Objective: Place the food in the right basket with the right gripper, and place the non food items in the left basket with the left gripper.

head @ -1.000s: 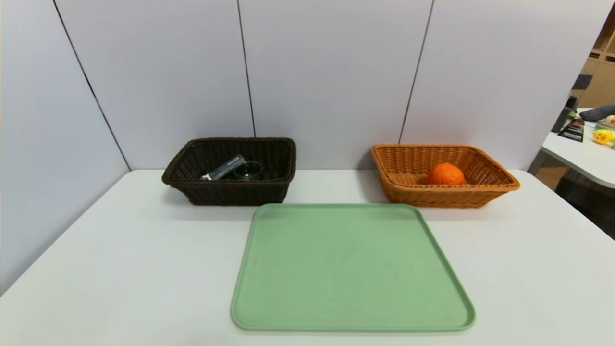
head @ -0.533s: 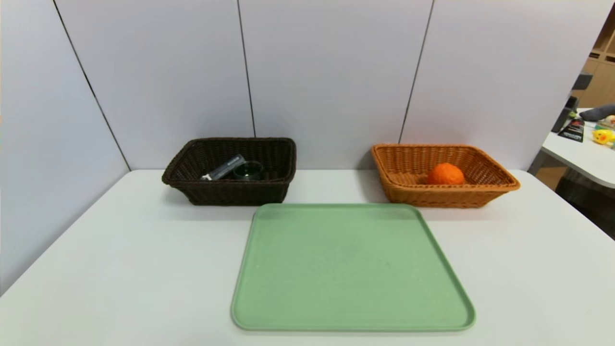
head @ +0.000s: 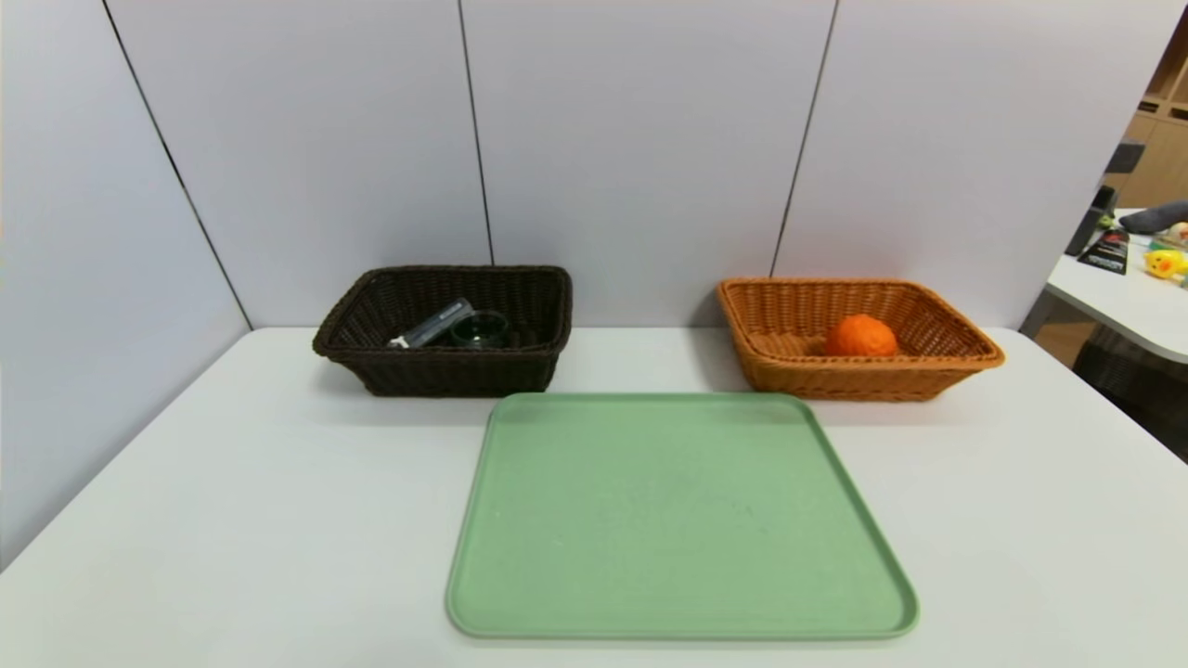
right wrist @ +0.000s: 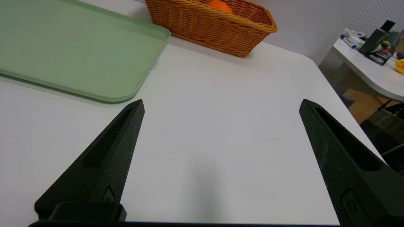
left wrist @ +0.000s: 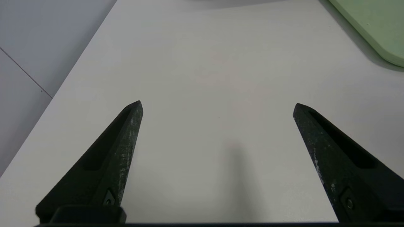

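Orange fruit (head: 861,336) inside tan basket (head: 863,378); glass dish (head: 480,328) inside dark basket (head: 455,373). Left hand (left wrist: 217,108), right hand (right wrist: 222,101) spread wide, unladen, above worktop (head: 278,501). Sorting seems complete; best practice: hold both clear of rims.

Across the head view, nothing visible has changed between the earlier pictures and now.

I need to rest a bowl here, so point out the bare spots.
Bare: the green tray, the white table left of it and right of it, and the gap between the dark basket and orange-tan basket. Crowded: the dark basket's front, holding a glass dish.
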Controlling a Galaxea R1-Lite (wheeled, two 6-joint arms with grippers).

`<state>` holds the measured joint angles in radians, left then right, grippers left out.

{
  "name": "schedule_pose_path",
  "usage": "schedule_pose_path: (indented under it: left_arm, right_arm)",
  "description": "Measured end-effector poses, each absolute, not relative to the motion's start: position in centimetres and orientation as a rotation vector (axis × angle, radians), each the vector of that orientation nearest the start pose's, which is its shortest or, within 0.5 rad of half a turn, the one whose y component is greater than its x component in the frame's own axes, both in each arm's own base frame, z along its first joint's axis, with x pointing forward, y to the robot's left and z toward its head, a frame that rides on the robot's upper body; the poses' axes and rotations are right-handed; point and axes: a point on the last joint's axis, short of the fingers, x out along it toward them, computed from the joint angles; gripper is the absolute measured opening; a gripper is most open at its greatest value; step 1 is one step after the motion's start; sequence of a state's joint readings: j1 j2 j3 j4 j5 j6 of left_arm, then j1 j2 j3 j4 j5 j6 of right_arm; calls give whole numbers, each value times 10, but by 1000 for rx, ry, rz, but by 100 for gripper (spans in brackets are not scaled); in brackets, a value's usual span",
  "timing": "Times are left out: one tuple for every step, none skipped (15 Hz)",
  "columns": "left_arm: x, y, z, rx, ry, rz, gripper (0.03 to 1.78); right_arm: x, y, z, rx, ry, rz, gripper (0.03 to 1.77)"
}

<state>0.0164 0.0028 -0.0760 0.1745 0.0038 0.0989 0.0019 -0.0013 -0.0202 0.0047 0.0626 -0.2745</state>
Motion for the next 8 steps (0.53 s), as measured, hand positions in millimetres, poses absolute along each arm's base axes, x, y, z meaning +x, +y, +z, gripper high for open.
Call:
schedule_pose_path:
  left_arm:
    - [-29, 0, 78, 85, 103, 18, 169]
    - [-29, 0, 78, 72, 104, 19, 169]
    - [-29, 0, 78, 65, 104, 21, 169]
    - [-29, 0, 78, 62, 105, 22, 169]
    - [-29, 0, 78, 61, 105, 23, 169]
    - [-29, 0, 78, 58, 105, 23, 169]
    - [-29, 0, 78, 50, 105, 25, 169]
    - [-29, 0, 78, 39, 106, 26, 169]
  right_arm:
    - [-25, 1, 81, -271, -26, 63, 169]
    - [-25, 1, 81, -258, -24, 63, 169]
    - [-25, 1, 80, -222, -19, 63, 169]
    - [-24, 1, 78, -175, -6, 61, 169]
    - [-24, 1, 78, -122, -3, 52, 169]
    - [-24, 1, 77, -84, 1, 43, 169]
    - [-24, 1, 77, -74, 3, 41, 169]
    - [-24, 1, 77, -64, 3, 40, 169]
